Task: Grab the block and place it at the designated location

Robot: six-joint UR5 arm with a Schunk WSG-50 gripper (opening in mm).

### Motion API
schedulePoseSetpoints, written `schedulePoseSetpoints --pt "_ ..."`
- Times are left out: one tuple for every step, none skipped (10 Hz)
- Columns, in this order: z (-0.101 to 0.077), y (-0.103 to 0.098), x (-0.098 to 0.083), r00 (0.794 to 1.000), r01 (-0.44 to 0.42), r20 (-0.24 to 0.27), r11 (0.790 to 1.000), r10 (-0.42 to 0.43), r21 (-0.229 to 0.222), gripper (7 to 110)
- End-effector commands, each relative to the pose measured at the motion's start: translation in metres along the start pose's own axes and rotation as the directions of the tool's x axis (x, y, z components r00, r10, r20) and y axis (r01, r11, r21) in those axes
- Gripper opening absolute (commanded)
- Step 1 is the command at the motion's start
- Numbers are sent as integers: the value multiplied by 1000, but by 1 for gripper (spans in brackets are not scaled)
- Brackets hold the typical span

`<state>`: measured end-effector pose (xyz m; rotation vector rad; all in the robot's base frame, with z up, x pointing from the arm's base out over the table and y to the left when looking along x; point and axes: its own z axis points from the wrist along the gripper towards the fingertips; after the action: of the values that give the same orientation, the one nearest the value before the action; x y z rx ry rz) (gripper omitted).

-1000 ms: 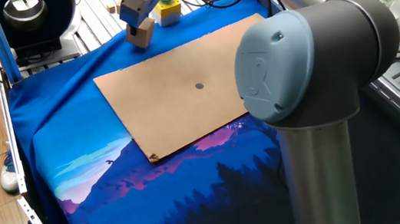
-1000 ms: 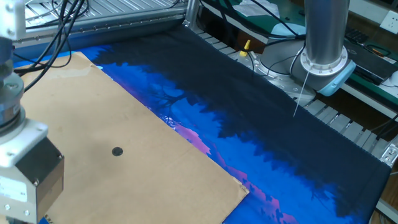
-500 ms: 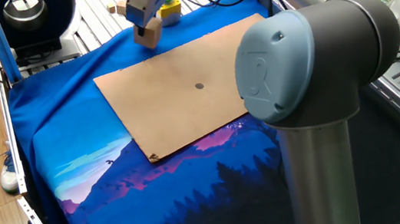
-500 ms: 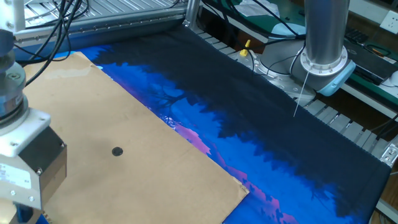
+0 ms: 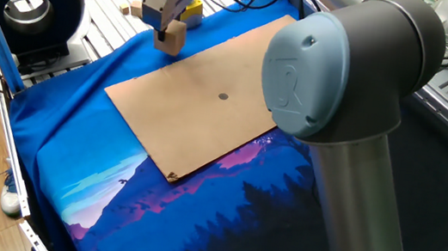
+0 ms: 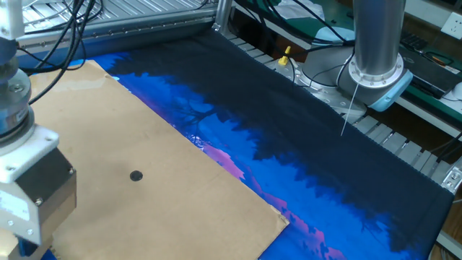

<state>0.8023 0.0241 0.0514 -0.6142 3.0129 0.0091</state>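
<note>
In one fixed view my gripper [image 5: 169, 35] is shut on the light tan wooden block [image 5: 170, 39] and holds it above the blue cloth, just off the far left edge of the brown board [image 5: 199, 114]. The dark grey dot [image 5: 223, 97] lies at the board's centre, well to the right of the block. In the other fixed view the gripper body [image 6: 32, 195] fills the lower left; the block and fingertips are cut off there. The dot [image 6: 136, 175] shows to its right on the board [image 6: 180, 188].
A much smaller wooden cube [image 5: 127, 9] and a yellow and green object [image 5: 191, 8] sit behind the gripper. A black round device [image 5: 23, 4] stands at far left. The arm's large grey joint [image 5: 345, 63] blocks the right side. The arm's base [image 6: 375, 65] stands at the back.
The gripper with the block has moved a little right and toward the back from where it was a second ago. The board and dot have not moved.
</note>
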Motion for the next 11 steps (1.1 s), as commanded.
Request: schedulePoseSetpoints --pt "-1 5 1 995 -101 -5 995 100 -24 7" --pt "-1 6 2 994 -105 -11 994 105 -27 7" --pt "-1 7 3 994 -107 -13 994 107 -31 7" --pt "-1 8 2 994 -112 -9 993 112 -36 7" --pt "-4 10 10 993 -118 -16 992 117 -36 7" --pt "-10 12 17 991 -129 -27 991 128 -36 7" --pt "-16 15 22 991 -133 -30 990 132 -40 7" --pt "-20 17 26 990 -137 -28 989 135 -47 7" --pt "-25 19 32 990 -138 -29 989 137 -49 7" --pt "-27 20 36 990 -142 -28 988 140 -53 7" --pt "-27 20 39 990 -142 -21 988 141 -59 7"
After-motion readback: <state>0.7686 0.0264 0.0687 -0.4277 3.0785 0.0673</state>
